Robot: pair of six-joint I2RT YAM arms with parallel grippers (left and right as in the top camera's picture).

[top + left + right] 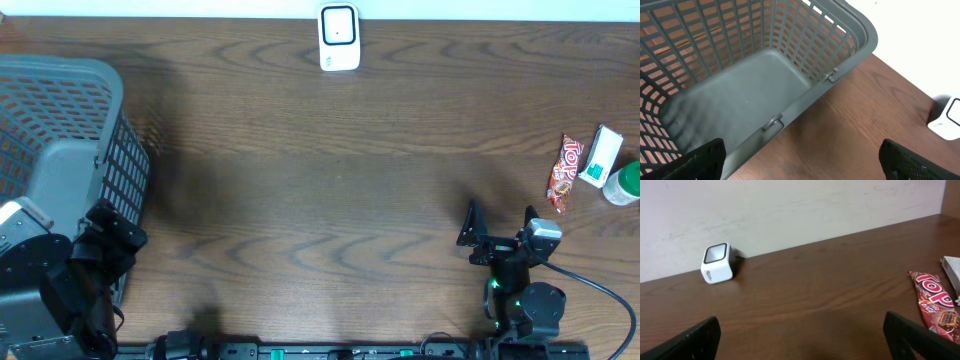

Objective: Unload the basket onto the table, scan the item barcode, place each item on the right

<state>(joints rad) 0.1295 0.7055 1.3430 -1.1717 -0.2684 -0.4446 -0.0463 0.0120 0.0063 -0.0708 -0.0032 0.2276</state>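
Overhead, you have the scanner (339,38) at the counter's (300,180) far edge and a grey basket (60,110) at left. The red snack bar (565,172) lies far right beside a white-green box (602,155). The left gripper (112,232) and right gripper (500,222) have their jaws spread wide, gripping nothing. Your left wrist view looks into the basket. Your right wrist view reads "TOP" on the snack bar's wrapper.

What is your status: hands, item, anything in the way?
Left hand open, by basket. Right hand open, empty. Snack bar untouched, on table to its right. Nothing blocks the way to scanner.
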